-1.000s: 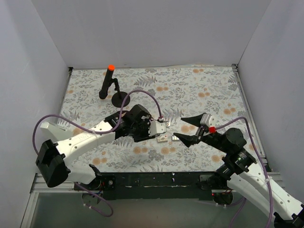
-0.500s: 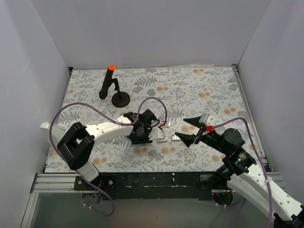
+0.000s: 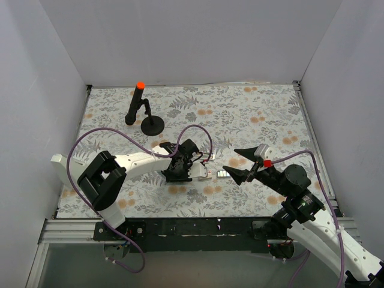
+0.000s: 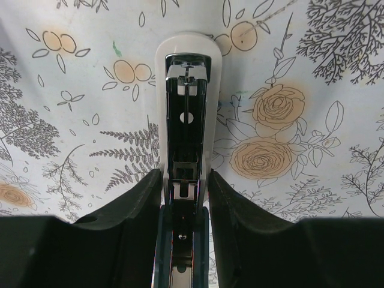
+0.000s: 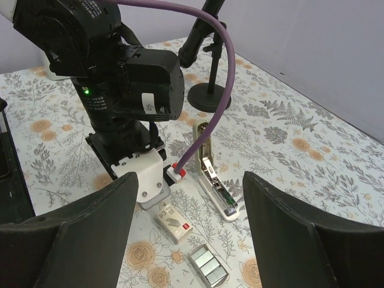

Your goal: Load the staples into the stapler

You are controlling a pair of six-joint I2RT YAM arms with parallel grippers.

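Right gripper hangs over the floral table near the front edge, its two fingers spread wide with nothing between them. Just beyond its fingertips, in the right wrist view, lie the staples, silvery blocks set side by side, flat on the table. A little further out sits the box, whitish with a small red mark, close to the staples but not touching them. Past the box lies the stapler, a pale bar opened so that its silver and dark inside shows. Left gripper is clamped on it: in the left wrist view the black fingers press against both long sides of the stapler's near part, and its rounded far end points out over the table. A purple cable loops above the left gripper. Far back on the left is a black stand with an orange tip, well apart from everything else.
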